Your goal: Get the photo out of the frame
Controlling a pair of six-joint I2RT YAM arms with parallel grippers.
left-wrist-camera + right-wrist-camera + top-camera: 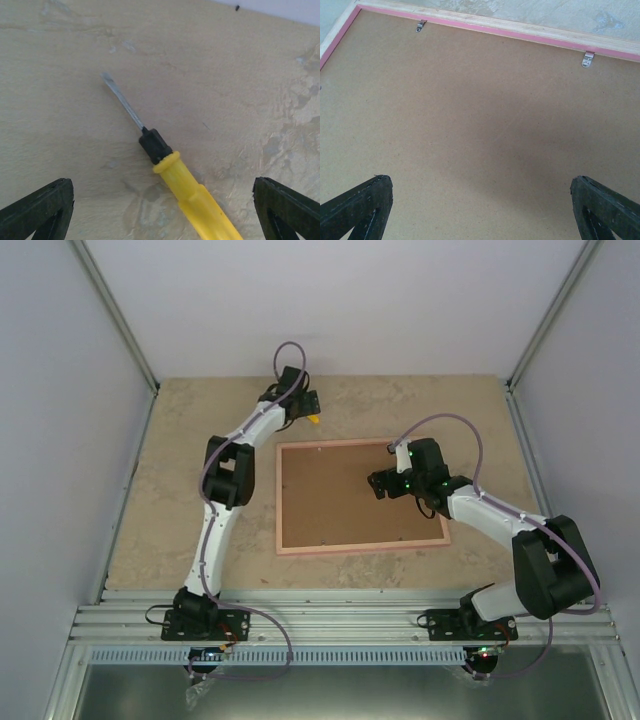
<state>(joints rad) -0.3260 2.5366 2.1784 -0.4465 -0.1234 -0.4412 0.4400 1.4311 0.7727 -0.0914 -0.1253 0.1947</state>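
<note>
Lying face down, the frame (360, 546) shows its clipped backing board (335, 500), hiding the photo beneath. Over it the right gripper (380, 484) hovers, jaws apart. Farther back, the left gripper (308, 405), likewise spread, straddles a screwdriver (185, 186), likely for prying clips (588, 59).

The frame (330, 502) lies back up, so the photo is hidden behind its brown board. The right wrist view cuts the frame off at the left, right and bottom, showing only 2 clips (588, 58). The screwdriver (170, 165) handle runs off the left wrist view's bottom edge.
</note>
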